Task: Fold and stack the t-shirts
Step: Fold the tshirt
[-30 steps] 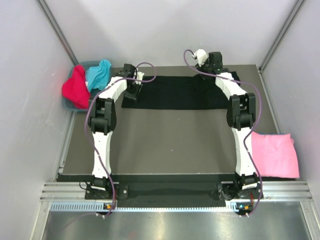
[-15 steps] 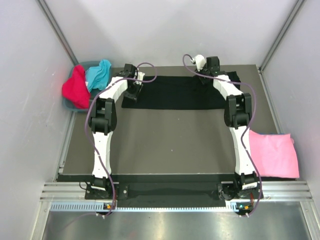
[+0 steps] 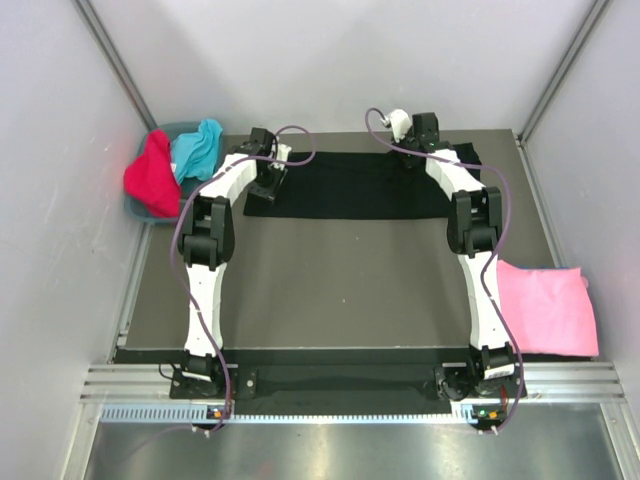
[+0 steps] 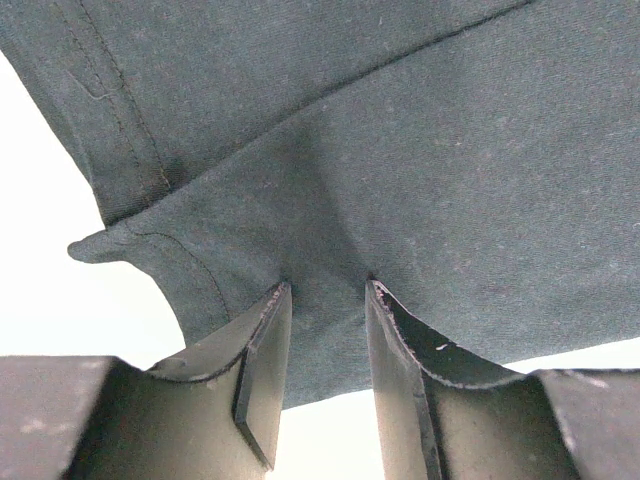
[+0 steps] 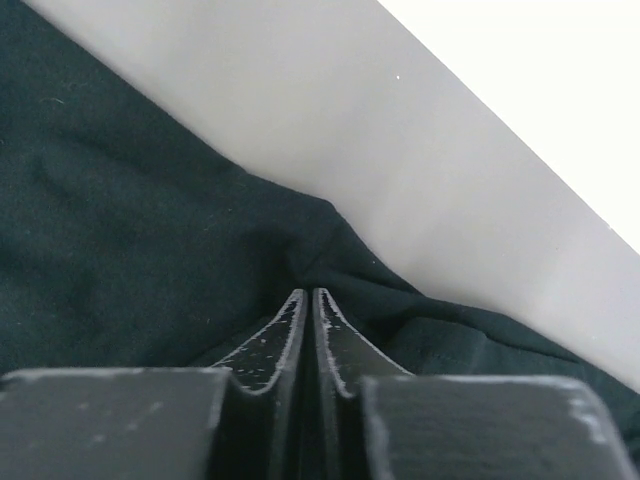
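Observation:
The large black t-shirt (image 3: 350, 185) lies spread flat across the far side of the table. My left gripper (image 3: 268, 185) stands on its left end. In the left wrist view the left gripper (image 4: 325, 290) has its jaws parted, with the tips pressing on the black cloth (image 4: 450, 150) near a hemmed edge. My right gripper (image 3: 412, 152) is at the shirt's far right edge. In the right wrist view the right gripper (image 5: 308, 292) has its jaws closed on a pucker of the black cloth (image 5: 120, 250). The pink t-shirt (image 3: 545, 305) lies folded at the near right.
A grey bin (image 3: 135, 208) at the far left holds the crumpled red t-shirt (image 3: 150, 175) and the turquoise one (image 3: 198, 148). White walls close in the table at the back and on both sides. Both arms reach far across the dark table top (image 3: 340, 280).
My right gripper and arm have come down slightly at the shirt's far edge. The left gripper has hardly moved. The shirt's near left corner has not moved.

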Robot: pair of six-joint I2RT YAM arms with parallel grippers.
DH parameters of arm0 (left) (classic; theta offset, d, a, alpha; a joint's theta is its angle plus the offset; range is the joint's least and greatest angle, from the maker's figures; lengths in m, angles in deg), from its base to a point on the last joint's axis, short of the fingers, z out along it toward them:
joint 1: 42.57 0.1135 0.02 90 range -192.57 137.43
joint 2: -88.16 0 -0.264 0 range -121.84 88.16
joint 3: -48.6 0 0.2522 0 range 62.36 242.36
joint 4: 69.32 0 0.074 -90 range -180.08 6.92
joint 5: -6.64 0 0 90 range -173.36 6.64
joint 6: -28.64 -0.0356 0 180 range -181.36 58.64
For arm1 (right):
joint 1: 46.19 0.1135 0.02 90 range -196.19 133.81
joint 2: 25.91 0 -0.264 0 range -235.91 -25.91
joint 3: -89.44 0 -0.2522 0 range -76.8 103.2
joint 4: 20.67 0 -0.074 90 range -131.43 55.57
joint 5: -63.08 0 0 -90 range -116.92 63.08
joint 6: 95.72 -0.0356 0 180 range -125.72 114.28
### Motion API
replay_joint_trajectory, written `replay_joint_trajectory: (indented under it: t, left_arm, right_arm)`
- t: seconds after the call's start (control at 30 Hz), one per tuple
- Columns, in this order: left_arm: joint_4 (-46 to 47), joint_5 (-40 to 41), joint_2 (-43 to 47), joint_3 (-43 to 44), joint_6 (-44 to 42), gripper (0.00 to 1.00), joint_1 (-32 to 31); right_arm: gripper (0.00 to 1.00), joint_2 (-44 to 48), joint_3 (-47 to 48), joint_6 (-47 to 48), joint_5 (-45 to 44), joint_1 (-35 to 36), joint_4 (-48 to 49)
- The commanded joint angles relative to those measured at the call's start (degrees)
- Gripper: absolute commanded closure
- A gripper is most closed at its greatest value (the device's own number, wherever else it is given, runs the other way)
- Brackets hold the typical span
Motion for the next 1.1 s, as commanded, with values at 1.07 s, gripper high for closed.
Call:
replay_joint_trajectory:
  t: [1.07]
  left_arm:
    - [-1.7, -2.8, -0.9, -0.6, 0.3, 0.59, -2.3]
  right_arm:
    - [0.68, 4.8, 2.5, -4.7, -0.8, 0.4, 2.9]
